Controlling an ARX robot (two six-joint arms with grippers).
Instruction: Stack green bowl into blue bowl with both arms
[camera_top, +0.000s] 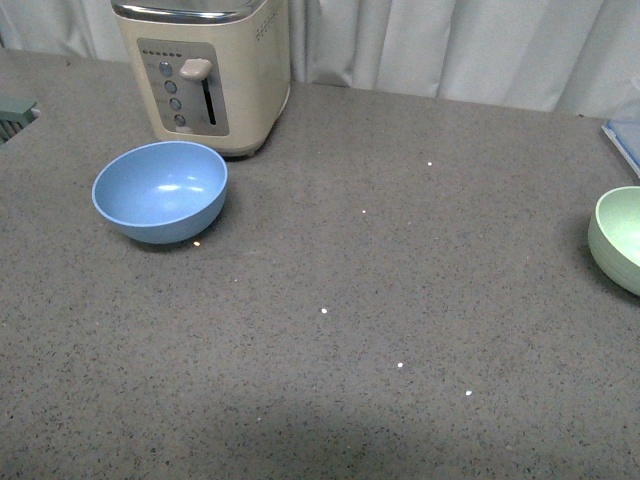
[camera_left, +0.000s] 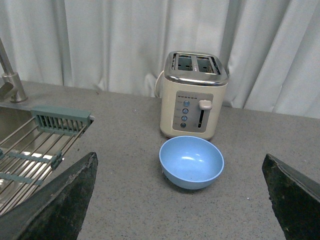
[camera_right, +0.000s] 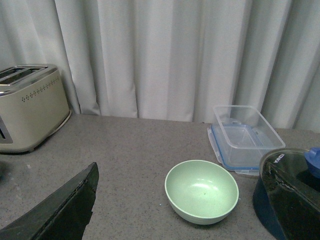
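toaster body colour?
The toaster has a cream body with a shiny chrome top and a grey button panel. It shows best in the left wrist view.

soft, even, rather dim light from above, with no hard shadows. the blue bowl (camera_top: 160, 190) carries a pale sheen inside and casts a faint shadow toward the near edge of the bench (camera_top: 400, 280). the green bowl (camera_top: 620, 240) darkens the surface beside it, toward the bench's middle. tiny bright glints speckle the stone top. a broad dim band lies along the near edge. the toaster (camera_top: 250, 70) shows mild glare on its metal lid. the curtain (camera_left: 100, 45) is flatly lit. all views are sharp and slightly grainy.
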